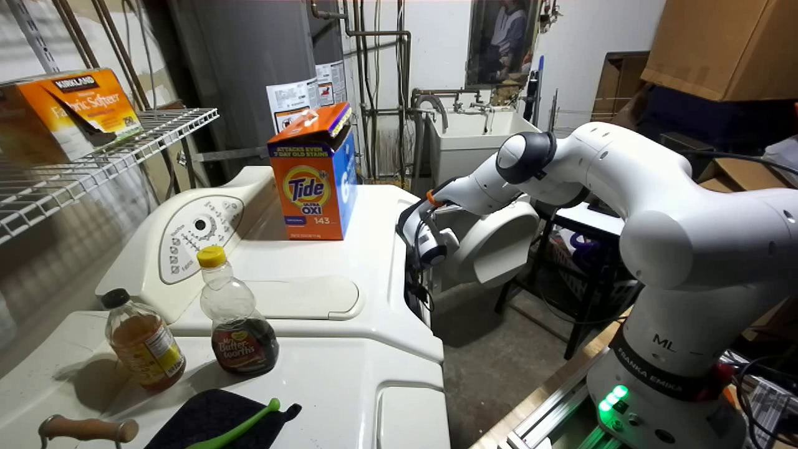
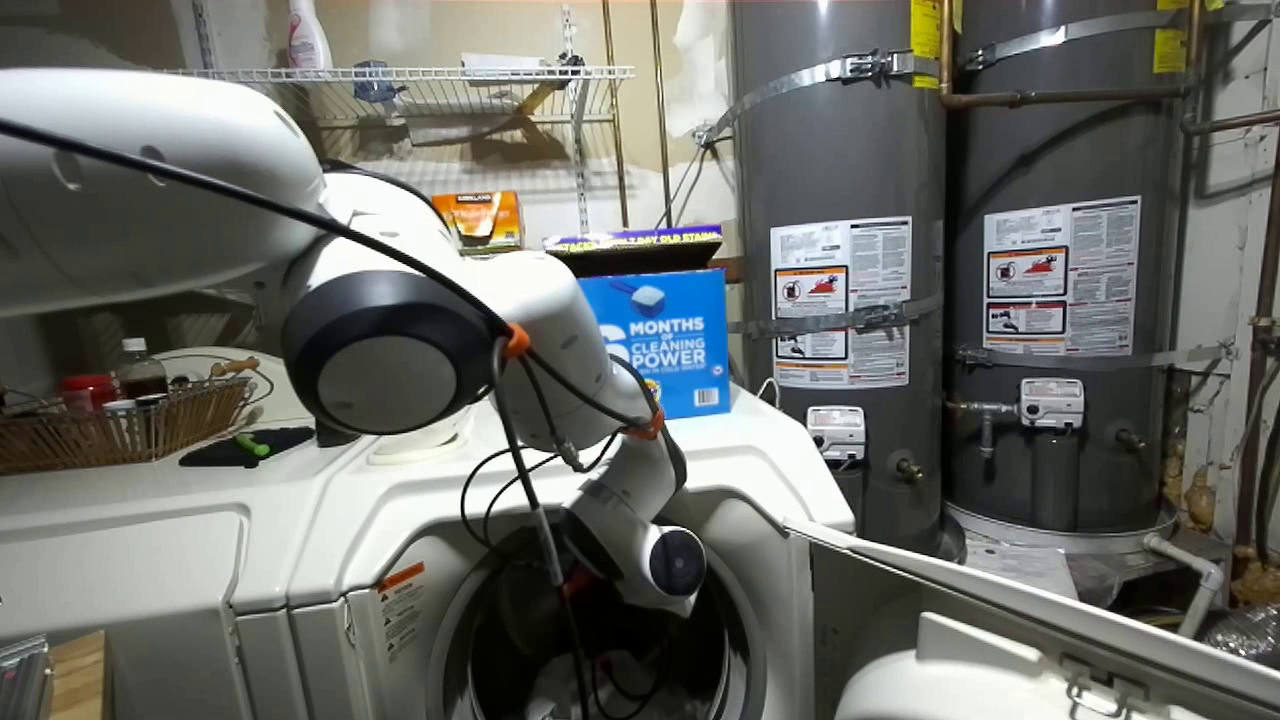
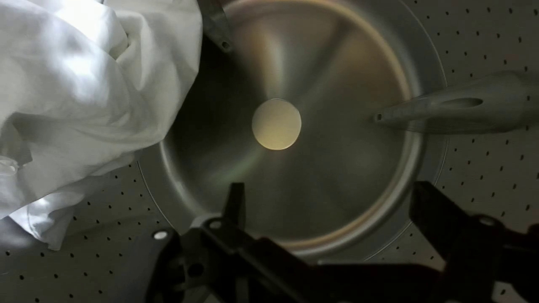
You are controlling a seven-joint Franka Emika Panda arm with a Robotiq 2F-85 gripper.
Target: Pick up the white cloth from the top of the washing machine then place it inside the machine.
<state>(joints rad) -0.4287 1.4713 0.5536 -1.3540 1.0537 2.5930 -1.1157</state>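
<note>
Wrinkled white fabric cloth (image 3: 97,88) lies in the metal drum (image 3: 337,160), black gripper (image 3: 329,189) spread wide

In the wrist view, the gripper's jaws stand far apart, with the drum's round, shiny back visible beyond the gap. The cloth sits bunched at the upper left of that view, by the perforated wall, apart from the gripper.

In an exterior view, the white robot arm (image 2: 540,330) bends down into the round front opening of the large white washing machine (image 2: 770,540). Some of the cloth shows low in the dark drum; the gripper cannot be made out there. The white door (image 2: 1000,670) stands swung open.

In an exterior view, a blue-and-orange cardboard detergent box (image 1: 312,206) stands upright on the machine's rounded top, near the white dial panel (image 1: 199,237).
</note>
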